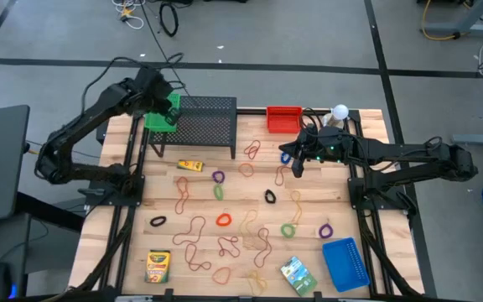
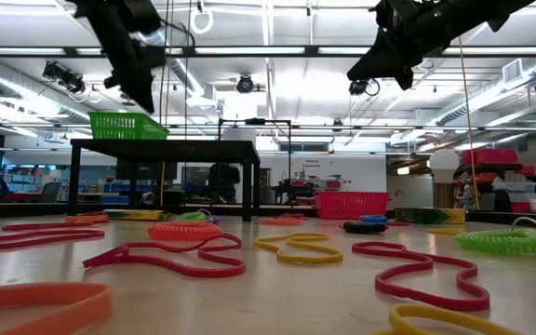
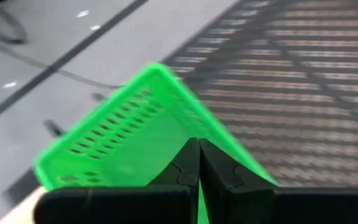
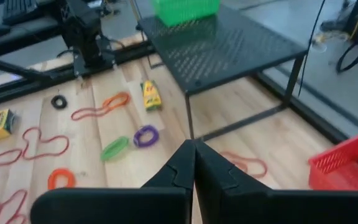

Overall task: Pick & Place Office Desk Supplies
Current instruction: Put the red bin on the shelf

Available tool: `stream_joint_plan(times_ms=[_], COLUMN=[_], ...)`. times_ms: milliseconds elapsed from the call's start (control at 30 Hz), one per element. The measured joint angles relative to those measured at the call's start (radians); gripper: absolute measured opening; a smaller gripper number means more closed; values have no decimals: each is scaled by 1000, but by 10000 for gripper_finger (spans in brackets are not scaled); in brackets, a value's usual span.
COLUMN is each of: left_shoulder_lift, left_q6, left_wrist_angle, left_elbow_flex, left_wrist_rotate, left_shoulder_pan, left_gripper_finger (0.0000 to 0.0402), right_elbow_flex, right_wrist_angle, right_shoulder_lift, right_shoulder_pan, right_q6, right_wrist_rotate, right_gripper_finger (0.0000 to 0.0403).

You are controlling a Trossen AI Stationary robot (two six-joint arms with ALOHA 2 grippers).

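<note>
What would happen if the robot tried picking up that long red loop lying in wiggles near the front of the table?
The red rubber-band loop would probably go limp and dangle, since it lies flat in loose, wandering curves. It looks thin, so likely very light and hard to pinch off the wooden table. Other bands lie close by, so it may drag a neighbour along.

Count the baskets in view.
3: green basket on the black mesh rack, red basket at the table's far edge, blue basket near the front right corner.
</note>
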Motion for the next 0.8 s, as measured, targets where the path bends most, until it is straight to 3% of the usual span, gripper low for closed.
stream_joint_plan(times_ms=[133, 400, 533, 667, 800], left_shoulder_lift=[-156, -378, -385, -354, -296], left_q6=[-47, -247, -333, -266, -247], left_wrist_angle=[105, 501, 570, 656, 765], left_elbow_flex=[-99, -390, -430, -448, -459], left_wrist_rotate=[93, 116, 9, -64, -75], left_shoulder_pan=[-49, -316, -447, -569, -640], left_gripper_finger=[5, 8, 8, 8, 8], right_elbow_flex=[6, 6, 22, 84, 126], right_wrist_angle=[-81, -256, -345, -531, -662], right_shoulder_lift=[0, 0, 0, 0, 0], right_shoulder_pan=[-3, -19, -5, 45, 97], right_q6=[46, 162, 199, 197, 181], right_wrist_rotate=[-2, -6, -54, -73, -69], right_gripper_finger=[4, 3, 3, 3, 4])
